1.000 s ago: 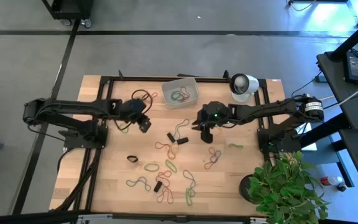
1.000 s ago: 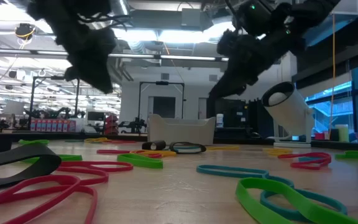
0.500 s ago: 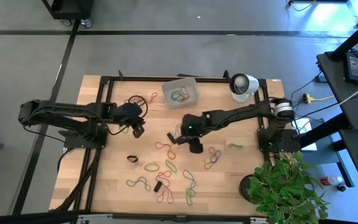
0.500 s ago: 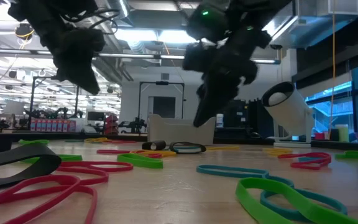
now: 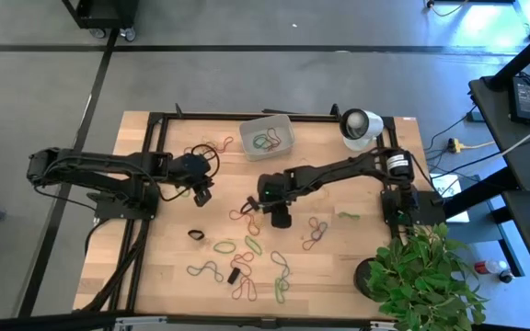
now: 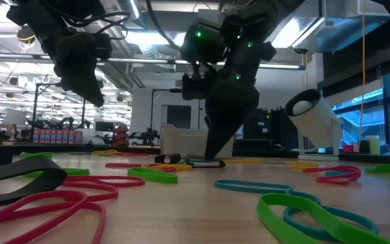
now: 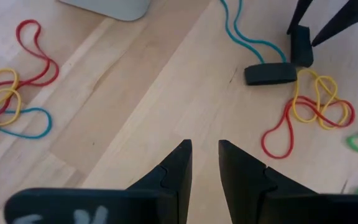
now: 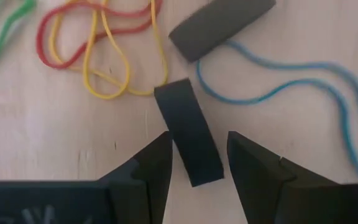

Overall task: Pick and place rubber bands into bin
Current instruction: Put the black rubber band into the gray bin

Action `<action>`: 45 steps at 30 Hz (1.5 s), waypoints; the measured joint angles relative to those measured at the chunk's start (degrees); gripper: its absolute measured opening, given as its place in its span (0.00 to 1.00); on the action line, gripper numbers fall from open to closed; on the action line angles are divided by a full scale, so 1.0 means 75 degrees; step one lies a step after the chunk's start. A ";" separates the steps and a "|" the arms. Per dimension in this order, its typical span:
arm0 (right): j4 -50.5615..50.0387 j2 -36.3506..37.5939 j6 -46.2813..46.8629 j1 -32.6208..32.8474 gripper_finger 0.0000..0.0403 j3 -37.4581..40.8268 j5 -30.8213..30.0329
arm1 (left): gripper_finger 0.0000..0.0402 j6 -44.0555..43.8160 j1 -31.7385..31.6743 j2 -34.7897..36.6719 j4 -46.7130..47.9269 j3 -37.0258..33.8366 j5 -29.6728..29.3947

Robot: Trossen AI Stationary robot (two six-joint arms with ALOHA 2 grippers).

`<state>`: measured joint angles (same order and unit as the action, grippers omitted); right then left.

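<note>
Light wooden counter (image 5: 339, 267), strewn with small thin elastic rubber bands (image 5: 247, 246) in green, red, yellow and blue. Small translucent greyish-white rectangular plastic bin (image 5: 267, 137) at far edge, several bands inside. White round object with dark face (image 5: 361, 124) beside bin. Right claw (image 8: 196, 160) lowered mid-counter, fingers parted, straddling flat black band (image 8: 188, 131), nothing gripped. Left claw (image 7: 205, 163) above bare wood, fingers narrowly apart, empty.

wooden table (image 5: 164, 267), scattered rubber bands (image 5: 247, 244), bin (image 5: 268, 137)
</note>
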<state>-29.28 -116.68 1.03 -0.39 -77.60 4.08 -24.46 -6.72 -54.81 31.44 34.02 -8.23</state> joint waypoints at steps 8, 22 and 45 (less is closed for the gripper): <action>-0.0017 -0.0303 0.0040 0.0159 0.34 -0.0022 -0.0381 | 0.19 0.0211 0.0000 0.0000 0.0000 0.0000 0.0000; -0.0869 0.1071 0.1023 -0.0792 0.02 -0.1172 -0.0544 | 0.19 0.0226 -0.0004 -0.0003 -0.0071 0.0000 0.0055; -0.0267 0.0098 0.0138 -0.3944 0.02 -0.1760 -0.0729 | 0.19 -0.0052 -0.1419 -0.0006 -0.0616 -0.0003 -0.0181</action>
<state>-31.29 -115.95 2.07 -29.96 -90.80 -1.39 -24.84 -17.36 -54.85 26.82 34.00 -9.58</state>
